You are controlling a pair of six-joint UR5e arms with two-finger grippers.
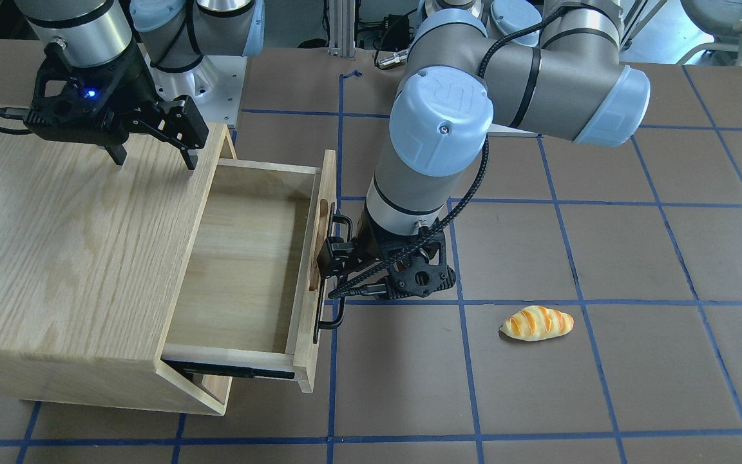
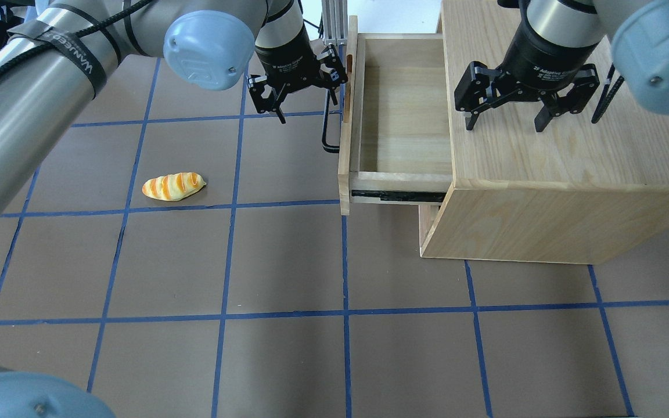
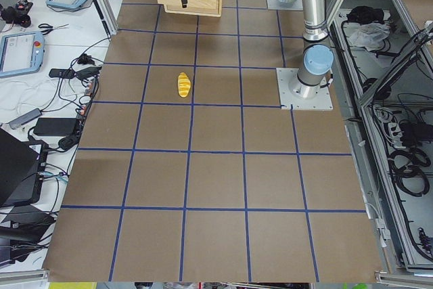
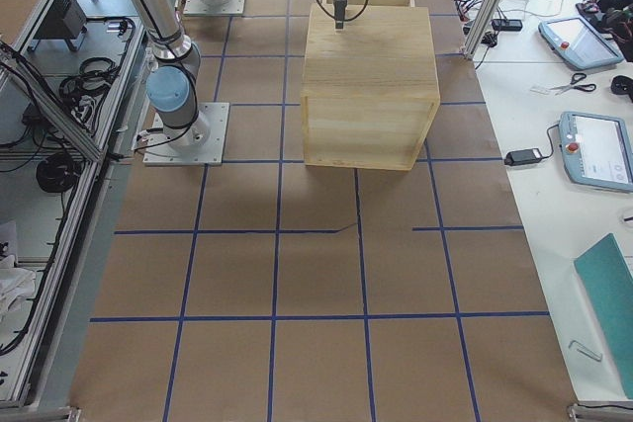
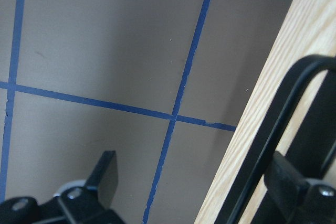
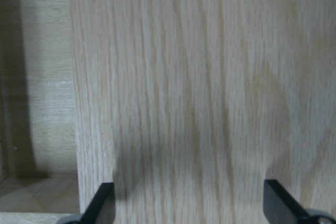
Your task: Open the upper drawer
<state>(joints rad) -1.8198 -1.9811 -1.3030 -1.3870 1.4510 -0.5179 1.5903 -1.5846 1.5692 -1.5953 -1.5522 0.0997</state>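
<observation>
**Taped table (image 2: 288, 360) carries upper drawer (image 1: 248, 270) standing wide open**

Brown paper gridded in blue tape fills the near ground. A toy bread roll (image 2: 173, 186) lies on it, well apart from everything else. Beyond the roll, the drawer stands far out of the oak cabinet (image 2: 543, 174), its pale box bare inside. A black slide rail (image 2: 398, 195) is exposed under its side.

The left gripper (image 1: 337, 267) sits at the drawer front with fingers spread, not clamped. Its wrist camera shows the black bar handle (image 5: 265, 140) running just beside one finger. The other finger hangs out over the paper. The front-facing view gives the plainest look at the oval recess (image 1: 321, 216) behind the bar.

Farther back, the right gripper (image 2: 506, 125) hangs over the cabinet top near its front edge, fingers released and wide. Its wrist camera shows oak grain between them and the drawer's inside at one margin. Whether the tips touch the wood cannot be told.

From the robot's right end, the cabinet hides nearly all of the drawer. Open squares of paper lie between the drawer front and the roll.
</observation>
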